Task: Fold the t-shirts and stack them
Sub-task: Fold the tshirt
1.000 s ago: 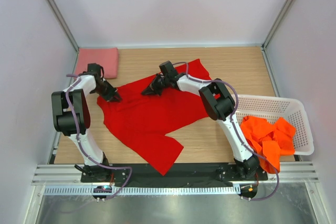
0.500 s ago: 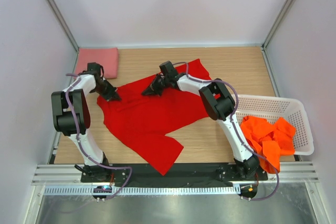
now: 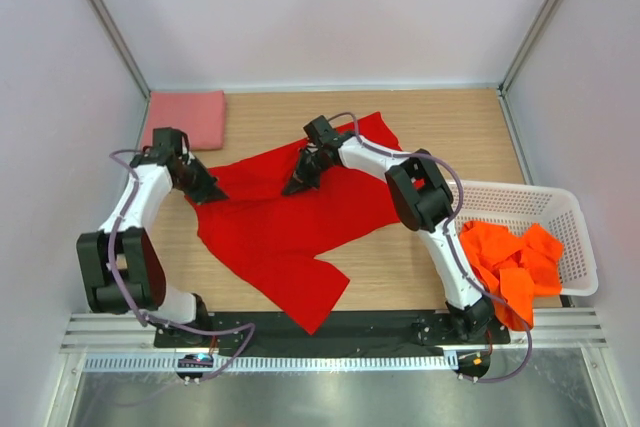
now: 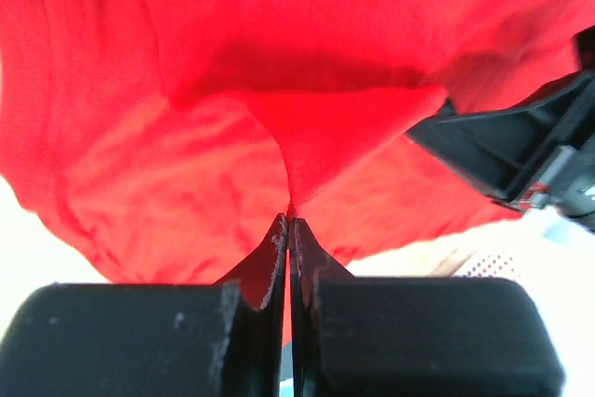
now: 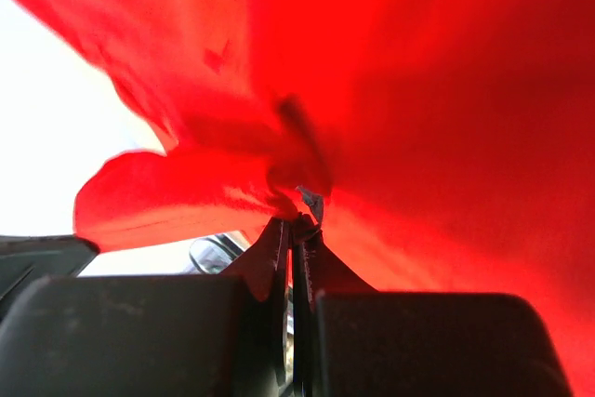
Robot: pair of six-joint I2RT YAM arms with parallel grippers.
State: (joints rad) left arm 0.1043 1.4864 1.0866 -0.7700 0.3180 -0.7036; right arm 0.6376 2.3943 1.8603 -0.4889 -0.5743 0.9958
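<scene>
Red shirt [image 3: 290, 217] sprawls across the middle of the surface [image 3: 450, 132], diagonal from far centre to the near edge, and both arms reach over it. Left tool [image 3: 213, 190] is clamped on its left edge. Right tool [image 3: 294, 185] is clamped on cloth near the far middle, so the lane between them is spanned by cloth. Bare wood shows at the far right corner, in the strip from the shirt's right side to the basket [image 3: 515, 202], and near left beside the shirt. Folded pink shirt [image 3: 187, 119] takes the far left corner, near the left tool's wrist. The basket, holding orange shirts [image 3: 510, 262], blocks the right edge. Walls [image 3: 320, 17] close off the left, far and right sides.
</scene>
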